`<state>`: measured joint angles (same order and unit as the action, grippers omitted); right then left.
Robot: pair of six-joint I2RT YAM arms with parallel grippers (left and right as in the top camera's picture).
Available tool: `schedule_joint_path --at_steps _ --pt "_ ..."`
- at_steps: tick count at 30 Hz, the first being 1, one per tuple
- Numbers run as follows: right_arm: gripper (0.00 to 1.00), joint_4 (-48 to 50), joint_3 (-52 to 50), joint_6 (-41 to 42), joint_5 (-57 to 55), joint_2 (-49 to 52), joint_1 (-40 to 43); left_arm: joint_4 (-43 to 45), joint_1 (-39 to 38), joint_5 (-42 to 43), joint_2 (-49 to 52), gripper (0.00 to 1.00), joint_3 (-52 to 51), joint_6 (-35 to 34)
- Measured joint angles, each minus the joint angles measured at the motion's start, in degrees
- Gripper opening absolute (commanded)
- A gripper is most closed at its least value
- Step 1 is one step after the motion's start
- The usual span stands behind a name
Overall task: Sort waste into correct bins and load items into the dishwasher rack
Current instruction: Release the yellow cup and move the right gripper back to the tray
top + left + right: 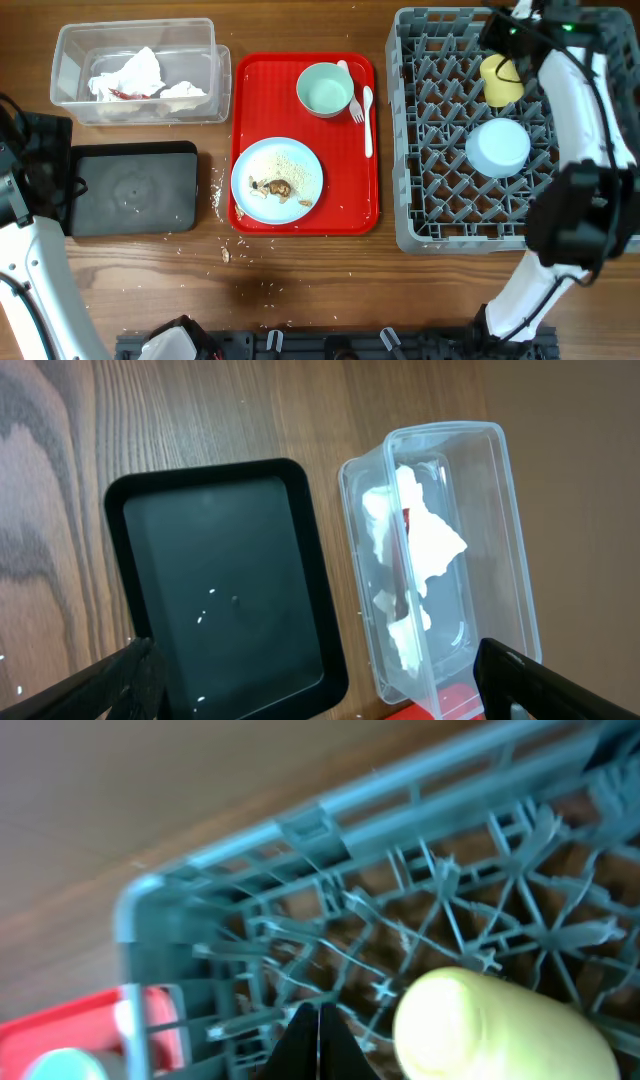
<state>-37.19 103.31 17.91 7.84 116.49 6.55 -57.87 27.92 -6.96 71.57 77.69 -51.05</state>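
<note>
The yellow cup (501,80) lies in the grey dishwasher rack (420,200) near its far edge, and a light blue bowl (498,147) sits upside down in the rack's middle. My right gripper (320,1032) is shut and empty, just left of the cup (490,1030) over the rack (300,830). A pale green bowl (325,89), white fork (353,98), white spoon (368,125) and light blue plate (255,165) with brown food scraps (277,187) sit on the red tray (350,205). My left gripper (320,700) is open above the black tray (230,580).
The clear tub (70,50) at the back left holds stained white napkins (130,78), which also show in the left wrist view (420,550). The black tray (130,190) lies in front of it. Crumbs (225,255) are scattered on the wood near the red tray.
</note>
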Motion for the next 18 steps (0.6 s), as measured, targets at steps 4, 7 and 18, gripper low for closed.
schedule_joint_path --at_steps 4,7,18 --pt "0.04 -2.47 -0.02 0.68 -3.13 2.71 0.57 0.00 0.00 0.00 0.00 1.00 0.00 0.00" --pt "0.04 -4.44 -0.02 1.14 -4.50 2.69 1.57 0.00 0.00 0.00 0.00 1.00 0.00 0.00" --pt "0.04 -13.35 0.74 4.42 -11.69 2.01 3.67 0.02 0.00 0.00 0.00 1.00 0.00 0.00"
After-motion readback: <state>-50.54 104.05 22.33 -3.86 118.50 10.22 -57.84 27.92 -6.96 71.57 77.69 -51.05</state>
